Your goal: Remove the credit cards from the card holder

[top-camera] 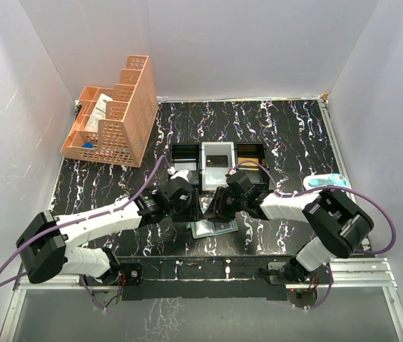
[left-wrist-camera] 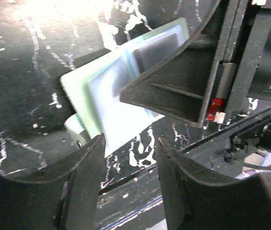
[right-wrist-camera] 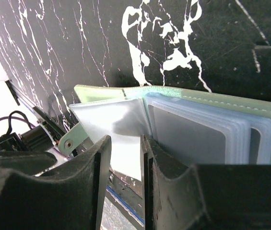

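Card holder (right-wrist-camera: 212,129) seen spread open: pale green cover, stitched edge, stacked clear sleeves (snap tab at left). Left gripper (left-wrist-camera: 128,158) held parted, empty. Right gripper (right-wrist-camera: 125,163) narrowed beside sleeve; grip cannot be told.

A black, white-veined marble table (top-camera: 294,135) lay between plain white walls. At ten o'clock stood an orange lattice organiser (top-camera: 126,107), with papers (top-camera: 100,110) in its stepped pockets. Near the centre, toward twelve o'clock, sat a three-compartment tray (top-camera: 202,165), its white middle bay holding a dark rectangle (top-camera: 217,160). At three o'clock a pale blue object (top-camera: 324,182) rested by the table's edge.
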`<action>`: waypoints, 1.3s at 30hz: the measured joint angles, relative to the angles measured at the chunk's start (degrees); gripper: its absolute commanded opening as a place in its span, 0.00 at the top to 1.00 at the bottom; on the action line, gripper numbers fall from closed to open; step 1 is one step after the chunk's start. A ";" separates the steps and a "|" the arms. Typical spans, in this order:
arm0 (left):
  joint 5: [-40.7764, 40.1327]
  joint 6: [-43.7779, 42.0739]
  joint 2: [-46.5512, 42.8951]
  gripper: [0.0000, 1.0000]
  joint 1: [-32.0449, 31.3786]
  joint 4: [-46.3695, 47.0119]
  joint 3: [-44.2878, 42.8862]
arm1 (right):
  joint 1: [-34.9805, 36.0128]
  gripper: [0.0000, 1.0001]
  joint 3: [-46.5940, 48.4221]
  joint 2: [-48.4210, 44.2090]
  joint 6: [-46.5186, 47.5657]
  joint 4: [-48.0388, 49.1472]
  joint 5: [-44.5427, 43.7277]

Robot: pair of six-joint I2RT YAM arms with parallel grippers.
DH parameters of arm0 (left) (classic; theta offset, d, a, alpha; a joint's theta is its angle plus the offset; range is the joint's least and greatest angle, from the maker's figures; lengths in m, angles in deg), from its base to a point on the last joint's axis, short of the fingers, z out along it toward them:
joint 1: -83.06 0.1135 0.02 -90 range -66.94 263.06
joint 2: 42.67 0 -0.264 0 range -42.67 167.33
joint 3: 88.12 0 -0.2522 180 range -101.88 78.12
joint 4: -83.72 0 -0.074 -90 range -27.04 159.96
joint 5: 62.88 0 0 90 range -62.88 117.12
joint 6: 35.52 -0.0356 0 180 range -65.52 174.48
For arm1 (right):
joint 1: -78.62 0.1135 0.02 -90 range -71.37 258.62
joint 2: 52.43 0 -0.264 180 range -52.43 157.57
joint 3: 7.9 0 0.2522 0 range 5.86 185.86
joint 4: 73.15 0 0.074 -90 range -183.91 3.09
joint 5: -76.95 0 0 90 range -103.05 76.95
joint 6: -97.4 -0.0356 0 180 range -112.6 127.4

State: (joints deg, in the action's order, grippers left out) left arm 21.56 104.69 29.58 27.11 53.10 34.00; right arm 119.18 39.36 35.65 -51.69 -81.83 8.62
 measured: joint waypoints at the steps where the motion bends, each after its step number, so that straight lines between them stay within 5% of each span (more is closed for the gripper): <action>1: 1.09 0.33 0.46 0.62 0.00 1.31 0.00 | 0.00 0.71 -0.07 -0.42 -0.07 -0.33 -0.52; 12: 5.11 4.90 9.75 0.93 0.24 8.79 1.16 | 0.00 0.71 -0.31 -2.12 -0.46 -1.90 -2.97; 22: 2.08 4.87 14.73 0.95 0.35 6.62 1.14 | 0.04 0.55 5.92 -7.48 3.69 -14.64 -9.79; 39: 2.12 1.84 16.06 0.88 0.35 6.34 -0.57 | 0.07 0.56 5.07 -13.51 7.54 -28.09 -18.73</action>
State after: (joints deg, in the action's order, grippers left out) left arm 23.68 106.53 45.64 27.46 59.43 33.43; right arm 119.25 44.43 22.14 -44.15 -109.91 -10.11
